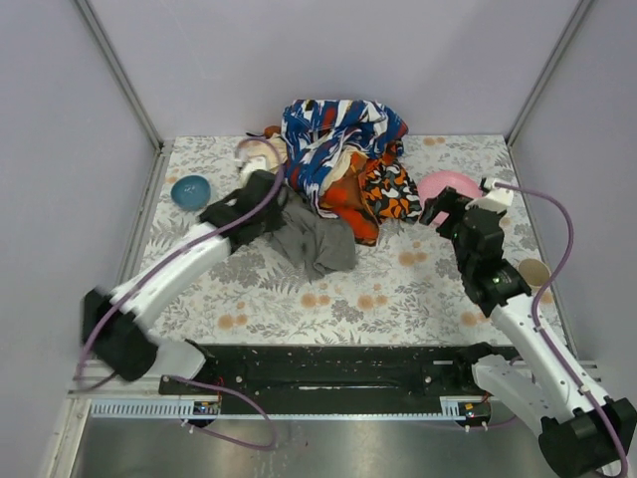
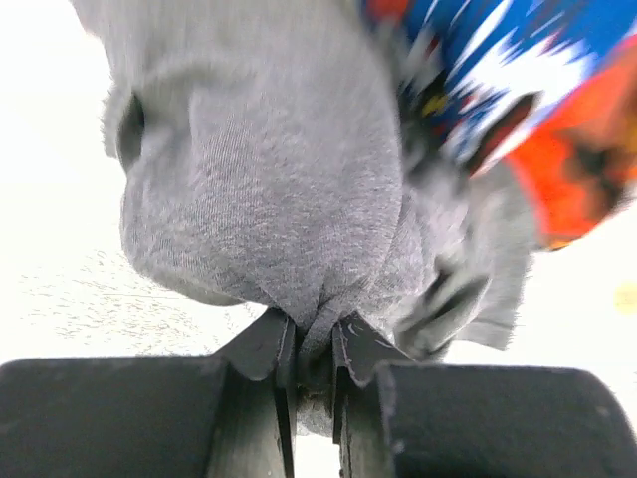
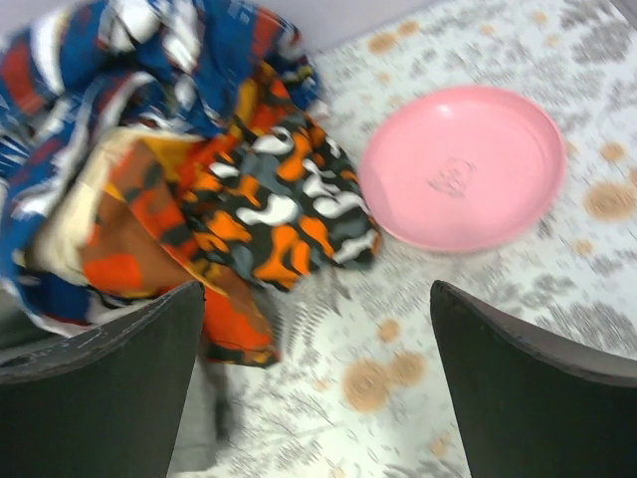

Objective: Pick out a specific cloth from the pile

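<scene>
The left gripper (image 2: 314,344) is clamped on a fold of the plain dark grey cloth (image 2: 269,179). Its two black jaws are drawn together on the soft, finely ribbed knit, which swells into a rounded bunch just above the fingertips. Seen from overhead, the grey fabric lies crumpled on the flower-printed table (image 1: 378,294), touching the near left edge of the pile (image 1: 343,149), with the left arm reaching in from the left. The pile is a loose, rumpled heap: a blue, white and red print sits on top, with cream, red-orange and an orange-and-black floral print with white shapes spilling down its near side. The right gripper (image 3: 314,329) hangs over the table with its broad dark jaws spread wide apart and nothing between them. Beyond them lie the orange-and-black print on one side and a smooth, round pink plate (image 3: 463,164) on the other, the plate just beside the pile. A small, glossy blue bowl (image 1: 190,190) sits near the table's left edge, well apart from the fabrics
</scene>
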You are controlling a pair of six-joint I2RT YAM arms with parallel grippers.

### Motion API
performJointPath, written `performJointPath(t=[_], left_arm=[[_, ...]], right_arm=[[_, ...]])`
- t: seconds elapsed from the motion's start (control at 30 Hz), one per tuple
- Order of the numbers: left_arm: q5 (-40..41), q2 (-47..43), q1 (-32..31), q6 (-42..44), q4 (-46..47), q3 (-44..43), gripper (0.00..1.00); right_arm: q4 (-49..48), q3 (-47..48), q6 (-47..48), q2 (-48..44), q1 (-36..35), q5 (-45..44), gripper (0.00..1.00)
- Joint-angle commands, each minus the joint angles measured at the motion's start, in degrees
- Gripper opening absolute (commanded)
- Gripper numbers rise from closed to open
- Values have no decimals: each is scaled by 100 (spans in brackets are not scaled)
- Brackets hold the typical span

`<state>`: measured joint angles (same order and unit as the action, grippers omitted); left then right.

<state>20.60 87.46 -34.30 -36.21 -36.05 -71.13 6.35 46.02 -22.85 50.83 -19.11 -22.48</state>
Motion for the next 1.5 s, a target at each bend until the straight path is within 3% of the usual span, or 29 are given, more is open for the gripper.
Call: performJointPath(t=[0.0, 0.2, 0.3, 0.47, 0.6, 0.73, 0.87, 1.07, 1.17, 1.2, 1.33, 1.37, 1.47], left_arm=[[998, -2369, -103, -166, -278, 345, 0], [1884, -4314, -103, -782, -1525, 496, 0], [2631, -4685, -103, -1098, -2369, 127, 0], [3195, -4773, -103, -1591, -3390, -427, 0], [3055, -4668, -103, -1574, -3259, -384, 0], [3432, -4352, -94, -1661, -3163, -314, 0], [3688, -3975, -94, -1653, -2715, 186, 12], [2776, -3429, 397, -1732, -1977, 986, 15], [1837, -3341, 723, -1636, -1337, 1688, 28], [1642, -3297, 793, -1557, -1117, 1960, 37], [753, -3060, 1030, -1424, -876, 2534, 92], [735, -3033, 1066, -1442, -973, 2473, 99], [665, -3173, 1075, -1354, -1368, 2079, 99]], right_arm=[[-161, -725, -254, -748, -13, -599, 99], [401, -1227, -536, -1654, -13, -573, 100], [551, -1332, -589, -1909, -5, -608, 100], [578, -1385, -615, -2086, -13, -538, 99], [604, -1368, -589, -1989, -13, -486, 99], [666, -1341, -589, -1901, -13, -450, 99], [657, -1350, -598, -1910, -13, -398, 99], [692, -1332, -615, -1910, -13, -354, 99], [701, -1359, -650, -1893, -13, -319, 99], [701, -1359, -677, -1866, -13, -318, 99], [754, -1289, -720, -1726, -13, -240, 99], [780, -1262, -756, -1682, -13, -205, 99], [876, -1139, -800, -1559, -13, -151, 99]])
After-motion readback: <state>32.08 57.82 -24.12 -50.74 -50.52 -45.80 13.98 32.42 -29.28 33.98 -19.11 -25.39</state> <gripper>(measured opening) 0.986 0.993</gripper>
